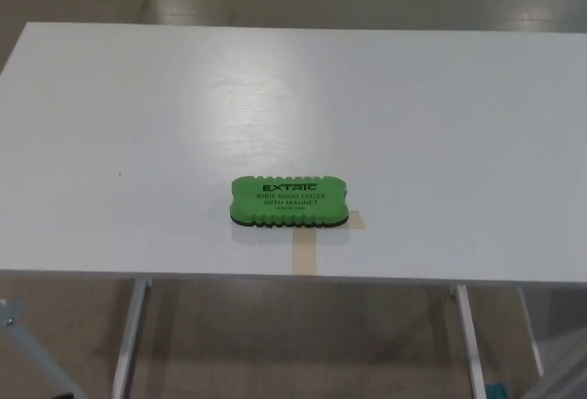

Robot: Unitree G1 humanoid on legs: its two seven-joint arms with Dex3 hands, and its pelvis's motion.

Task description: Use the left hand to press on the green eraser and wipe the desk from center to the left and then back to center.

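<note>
Neither hand shows in the head view, left or right, so finger state can't be read for either; no arm or forearm in frame. Green eraser (289, 202) lies flat on the white desk (138, 124), alone, nothing touching its top. It's a whiteboard eraser: green moulded top with wavy scalloped long edges, dark felt layer visible under the near edge, black print on top reading "EXTRIC" and under it "WHITE BOARD ERASER WITH MAGNET", plus a smaller line too fine to read. Long axis runs left-right, roughly parallel to the desk's near edge. Relative to the eraser: a tan tape mark (306, 250) comes out from under its near side, one strip running straight to the desk's near edge, a short piece sticking out just past the eraser's right end, so the eraser covers where the strips meet. Eraser sits near the desk's near edge, about midway across its width, well apart from the far edge and from both side edges. Desk surface around the eraser is plain white with a soft glare patch beyond it, toward the far side. Below the eraser, under the desk's near edge, pale metal desk legs (128, 339) angle down on both sides over a brownish floor (303, 344).
</note>
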